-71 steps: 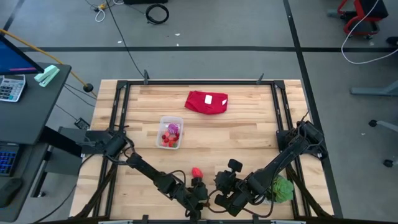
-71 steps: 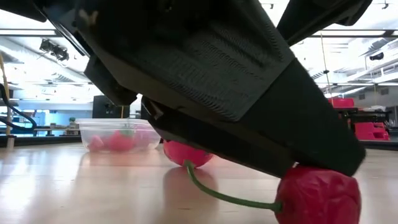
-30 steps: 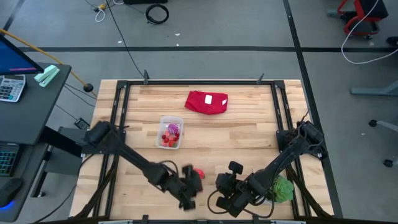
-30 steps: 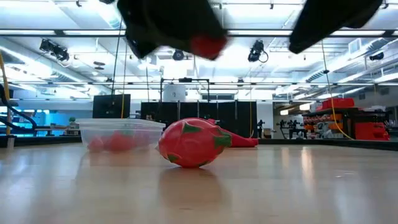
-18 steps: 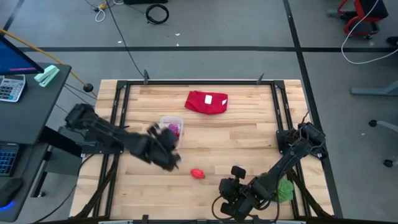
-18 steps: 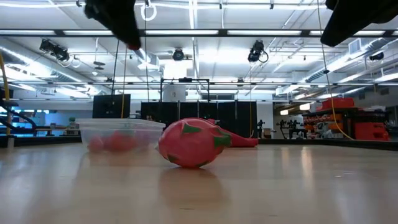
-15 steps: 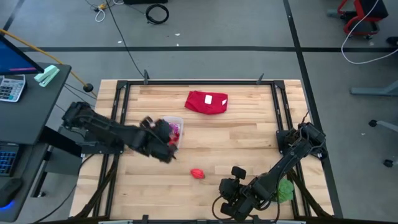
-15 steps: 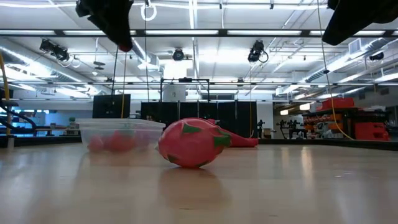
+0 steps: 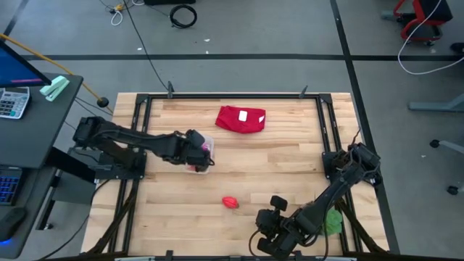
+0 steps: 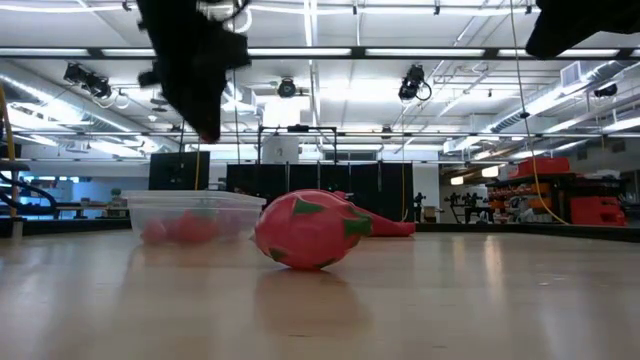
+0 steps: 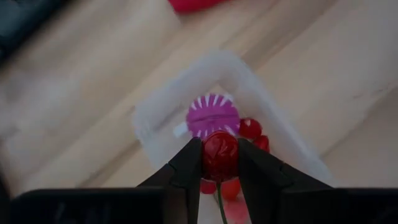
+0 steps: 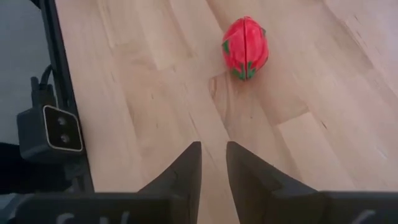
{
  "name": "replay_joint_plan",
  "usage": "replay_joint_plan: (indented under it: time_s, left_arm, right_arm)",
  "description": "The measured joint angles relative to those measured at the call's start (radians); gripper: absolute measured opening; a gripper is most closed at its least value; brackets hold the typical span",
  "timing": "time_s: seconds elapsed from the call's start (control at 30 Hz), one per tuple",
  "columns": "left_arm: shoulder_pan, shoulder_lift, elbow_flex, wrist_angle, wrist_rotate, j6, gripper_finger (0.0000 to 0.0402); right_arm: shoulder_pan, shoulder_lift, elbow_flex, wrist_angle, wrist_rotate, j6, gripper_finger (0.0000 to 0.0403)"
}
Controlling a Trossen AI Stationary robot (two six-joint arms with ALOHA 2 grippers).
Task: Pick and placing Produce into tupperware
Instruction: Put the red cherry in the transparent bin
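Overhead, the left pincer (image 11: 219, 163) grips a small round red cherry (image 11: 220, 154) above the clear rectangular plastic tub (image 9: 199, 154) near the table's left edge, while the right pincer (image 12: 212, 163), nearly closed and empty, waits at the front edge.

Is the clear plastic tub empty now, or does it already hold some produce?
Not empty. The tub holds a purple piece and small red pieces. The left hand holds another red piece over it.
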Motion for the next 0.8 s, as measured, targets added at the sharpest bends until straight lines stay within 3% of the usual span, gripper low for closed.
replay_joint_plan:
  time_s: [0.3, 0.53, 0.8]
  left_arm:
    - [0.076, 0.000, -0.258, 0.304, 0.145, -0.005, 0.0100]
    - [0.073, 0.000, -0.281, 0.319, 0.147, 0.018, 0.0108]
    - [0.073, 0.000, -0.281, 0.324, 0.147, 0.031, 0.0154]
  right_arm:
    - [0.037, 0.000, 0.000, -0.001, 0.000, -0.015, 0.0083]
    - [0.027, 0.000, 0.000, -0.003, 0.000, -0.028, 0.0085]
    - [0.020, 0.000, 0.000, -0.003, 0.001, -0.028, 0.0083]
